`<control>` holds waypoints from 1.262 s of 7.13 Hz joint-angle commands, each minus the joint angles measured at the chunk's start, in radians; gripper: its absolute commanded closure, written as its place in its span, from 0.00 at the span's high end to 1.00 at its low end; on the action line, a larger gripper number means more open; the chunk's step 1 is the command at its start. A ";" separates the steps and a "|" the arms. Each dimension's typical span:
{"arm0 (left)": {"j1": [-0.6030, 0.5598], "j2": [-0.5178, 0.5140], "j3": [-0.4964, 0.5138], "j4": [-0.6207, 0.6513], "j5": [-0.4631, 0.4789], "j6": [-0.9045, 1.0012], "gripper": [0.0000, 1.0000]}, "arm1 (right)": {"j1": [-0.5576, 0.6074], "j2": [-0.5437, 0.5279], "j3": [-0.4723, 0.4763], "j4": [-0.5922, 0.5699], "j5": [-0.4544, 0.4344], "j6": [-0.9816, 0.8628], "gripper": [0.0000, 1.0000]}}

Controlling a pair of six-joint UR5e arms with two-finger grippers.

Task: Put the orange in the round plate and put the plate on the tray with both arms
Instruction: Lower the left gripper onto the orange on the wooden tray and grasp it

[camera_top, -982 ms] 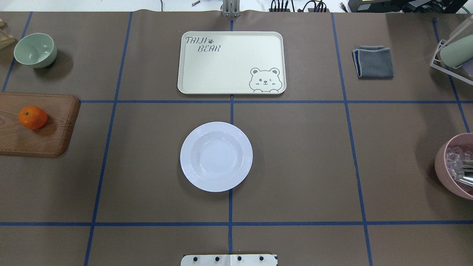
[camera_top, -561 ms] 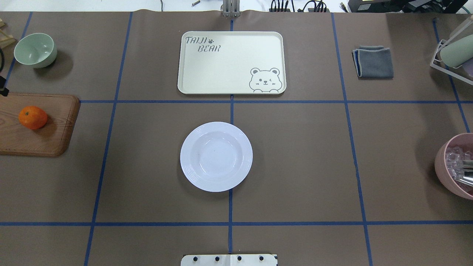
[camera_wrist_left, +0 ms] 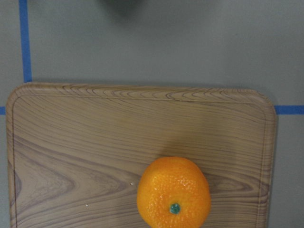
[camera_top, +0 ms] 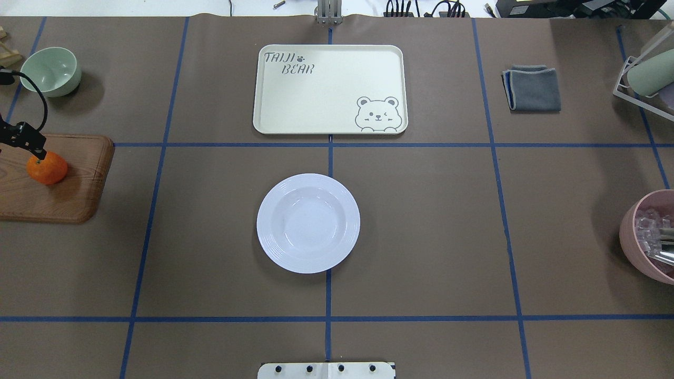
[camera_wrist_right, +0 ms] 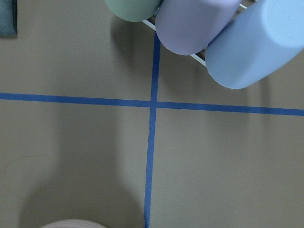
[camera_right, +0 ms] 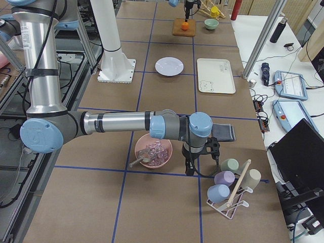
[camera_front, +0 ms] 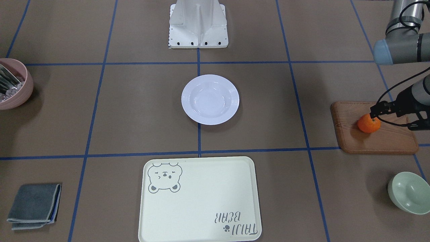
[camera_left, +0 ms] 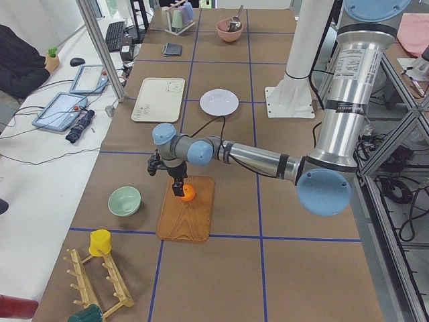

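Only exterior right shows the right pincer (camera_right: 189,169).

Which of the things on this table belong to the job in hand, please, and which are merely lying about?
Job in hand: orange; plate; tray; left end effector.

Lying about: board under the orange; green bowl; pink bowl; cloth; racked mugs.
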 commanded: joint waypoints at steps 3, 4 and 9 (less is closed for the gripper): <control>0.022 -0.013 0.068 -0.085 -0.014 -0.008 0.98 | -0.007 0.008 -0.001 0.000 -0.002 -0.001 1.00; 0.022 -0.016 0.045 -0.076 -0.017 -0.008 0.98 | -0.007 0.008 0.000 -0.002 -0.002 -0.001 1.00; 0.021 -0.007 0.031 -0.070 -0.092 -0.008 0.98 | -0.012 0.002 0.000 -0.002 -0.002 0.000 1.00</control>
